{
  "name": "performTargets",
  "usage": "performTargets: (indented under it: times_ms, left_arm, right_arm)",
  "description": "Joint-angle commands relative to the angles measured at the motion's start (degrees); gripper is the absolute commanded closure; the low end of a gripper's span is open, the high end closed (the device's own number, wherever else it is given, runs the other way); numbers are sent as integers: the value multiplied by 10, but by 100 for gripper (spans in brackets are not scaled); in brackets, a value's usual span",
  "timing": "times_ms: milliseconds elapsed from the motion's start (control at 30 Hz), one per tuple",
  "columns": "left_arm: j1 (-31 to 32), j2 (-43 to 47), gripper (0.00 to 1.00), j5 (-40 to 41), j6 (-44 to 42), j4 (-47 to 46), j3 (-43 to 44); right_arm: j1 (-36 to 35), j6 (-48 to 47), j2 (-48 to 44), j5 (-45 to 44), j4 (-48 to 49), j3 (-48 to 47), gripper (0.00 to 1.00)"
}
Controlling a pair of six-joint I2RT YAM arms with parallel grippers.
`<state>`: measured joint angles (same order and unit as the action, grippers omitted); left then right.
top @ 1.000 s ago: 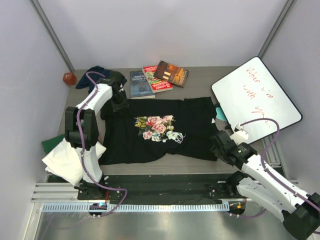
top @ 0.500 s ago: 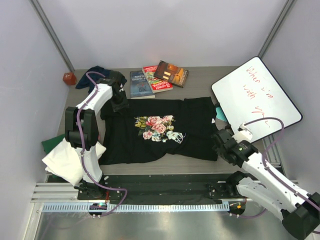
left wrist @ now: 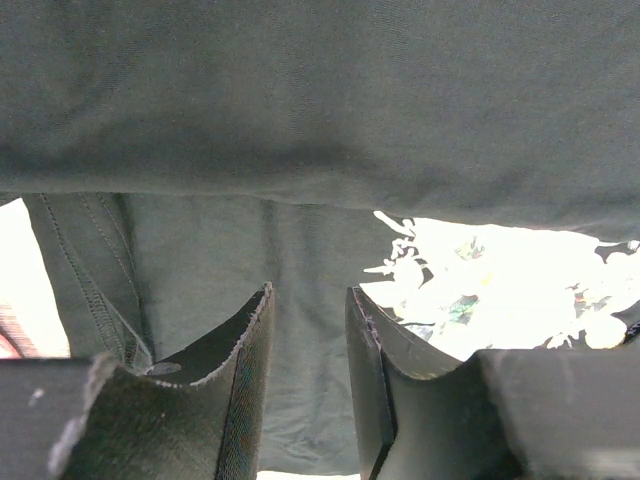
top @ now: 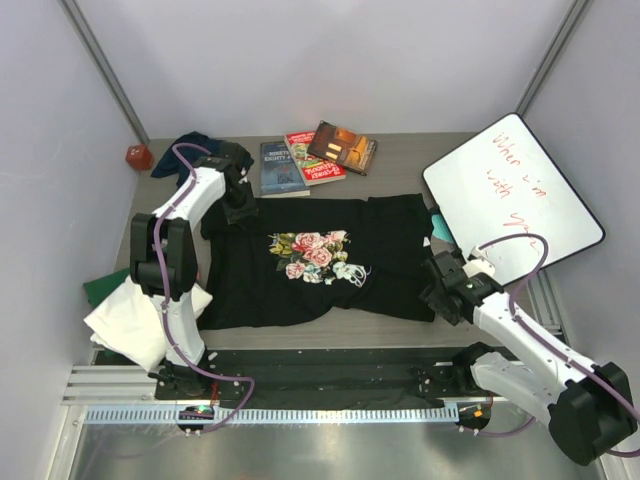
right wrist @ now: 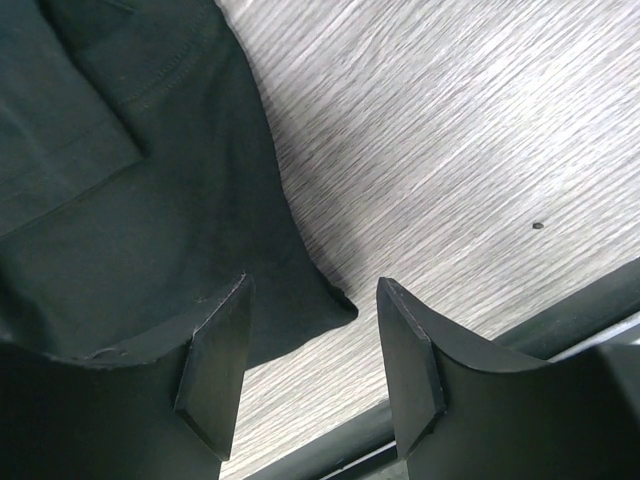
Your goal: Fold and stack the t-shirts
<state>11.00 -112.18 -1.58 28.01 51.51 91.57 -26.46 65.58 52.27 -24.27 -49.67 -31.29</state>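
Nearest the arm bases, the right gripper [right wrist: 314, 288] hovers with jaws wide apart just above the near right corner of the black t-shirt [top: 262, 285], holding nothing. At the near left, a folded white shirt [top: 132, 322] lies with a green one [top: 98, 288] showing at its far edge. The black shirt lies partly folded across the middle of the table [right wrist: 430, 110], rose print up. At its far left corner the left gripper [left wrist: 309, 292] sits low over the cloth, jaws narrowly apart, nothing visibly pinched. Beyond lie a navy shirt [top: 195, 146] and books [top: 318, 155]. The step looks like taking two corners for the next fold. Each gripper must settle onto its hem and close before lifting.
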Motion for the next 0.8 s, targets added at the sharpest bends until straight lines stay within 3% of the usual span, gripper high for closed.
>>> performTargets:
  times_ms: [0, 333, 433, 467, 500, 767]
  left_arm:
    - [2, -1, 64, -5, -8, 6, 16]
    - [2, -10, 65, -5, -9, 9, 22]
    - [2, -11, 65, -5, -9, 8, 22]
    - [2, -11, 65, -4, -9, 9, 22]
    - [2, -11, 65, -4, -9, 10, 22]
    - [2, -12, 65, -5, -9, 11, 24]
  right_arm:
    - [21, -33, 23, 33, 33, 7, 42]
    - [34, -72, 27, 103, 101, 36, 46]
    - [34, -84, 39, 123, 120, 37, 59]
    - [34, -87, 41, 139, 124, 37, 74]
    - [34, -87, 40, 144, 132, 35, 81]
    - [34, -103, 20, 181, 135, -6, 99]
